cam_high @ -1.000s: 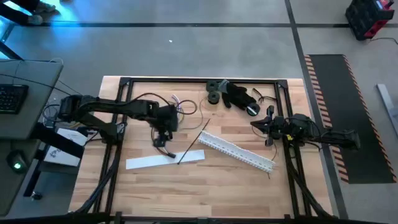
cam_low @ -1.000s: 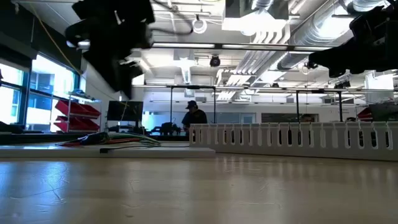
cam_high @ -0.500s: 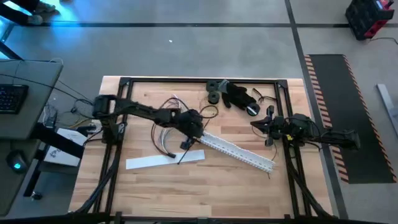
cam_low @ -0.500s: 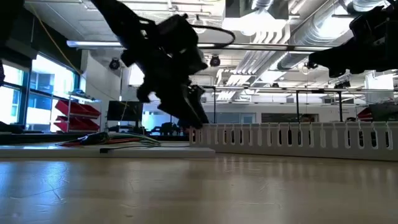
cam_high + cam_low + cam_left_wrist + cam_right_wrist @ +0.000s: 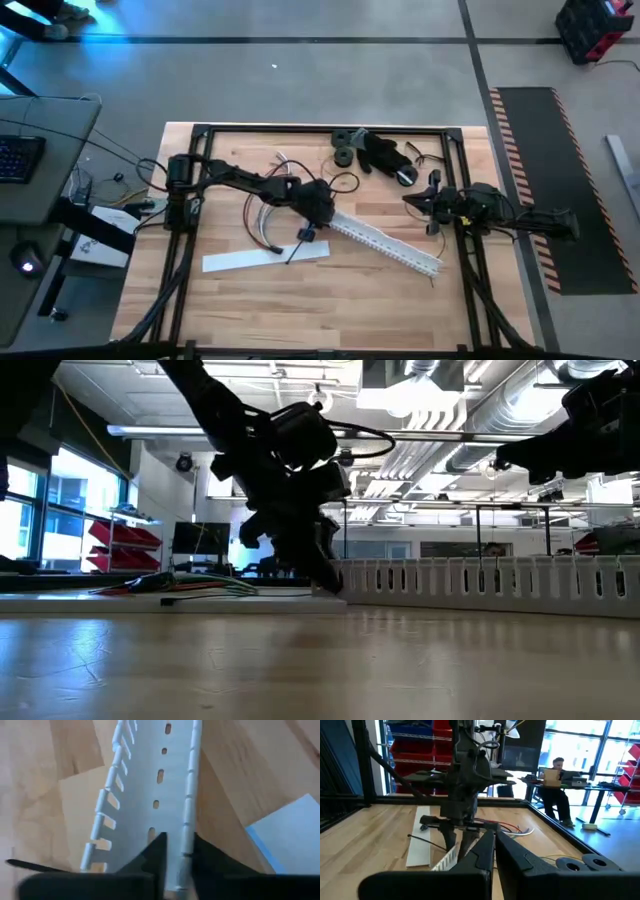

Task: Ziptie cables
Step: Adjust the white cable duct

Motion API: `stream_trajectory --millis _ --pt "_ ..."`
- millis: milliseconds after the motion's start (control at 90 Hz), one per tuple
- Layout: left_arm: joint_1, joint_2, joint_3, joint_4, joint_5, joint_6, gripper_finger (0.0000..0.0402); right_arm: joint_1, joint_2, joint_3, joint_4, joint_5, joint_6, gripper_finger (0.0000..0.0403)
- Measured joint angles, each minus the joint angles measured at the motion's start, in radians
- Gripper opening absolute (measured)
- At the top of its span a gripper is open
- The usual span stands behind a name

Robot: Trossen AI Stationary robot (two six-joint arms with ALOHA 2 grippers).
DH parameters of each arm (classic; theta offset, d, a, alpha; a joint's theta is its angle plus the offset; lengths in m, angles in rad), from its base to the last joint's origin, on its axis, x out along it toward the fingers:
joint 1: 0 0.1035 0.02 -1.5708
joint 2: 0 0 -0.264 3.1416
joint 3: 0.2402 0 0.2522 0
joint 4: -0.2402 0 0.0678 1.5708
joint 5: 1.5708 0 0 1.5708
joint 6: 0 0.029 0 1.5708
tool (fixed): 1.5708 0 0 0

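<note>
- Left gripper (image 5: 309, 229) was down at the left end of the long white slotted plastic duct (image 5: 385, 242), its fingers (image 5: 156, 854) pinching one side wall.
- Right gripper (image 5: 414, 201) hung at the table's right side, jaws nearly together, holding nothing.
- The loose bundle of thin coloured cables (image 5: 266, 213) lay just left of the duct, untouched.

The wooden table (image 5: 230, 310) carries the cables (image 5: 262, 212), a white slotted duct (image 5: 390, 245), a white strip (image 5: 240, 260) and black round parts (image 5: 345, 145).
</note>
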Motion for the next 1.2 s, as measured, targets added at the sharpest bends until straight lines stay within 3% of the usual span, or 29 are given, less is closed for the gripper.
stream_trajectory --millis 222,511,633,878,1078,1200 --pt "0.046 -0.135 -0.016 -0.016 0.004 -0.06 0.0002 0.0 0.0 0.0 0.0 0.0 0.0 0.0" --pt "0.242 -0.335 -0.156 -0.031 0.033 -0.024 0.0 0.0 0.0 0.0 0.0 0.0 0.0 0.0" --pt "0.315 -0.333 -0.223 0.005 0.123 -0.022 0.0 0.0 0.0 0.0 0.0 0.0 0.0 0.0" --pt "0.371 -0.287 -0.363 0.212 0.123 -0.095 0.0 0.0 0.0 0.0 0.0 0.0 0.0 0.0" --pt "0.393 -0.262 -0.4 0.281 0.053 -0.151 0.0004 0.0 0.0 0.0 0.0 0.0 0.0 0.0" --pt "0.393 -0.261 -0.4 0.236 -0.021 -0.131 0.0037 0.0 0.0 0.0 0.0 0.0 0.0 0.0"
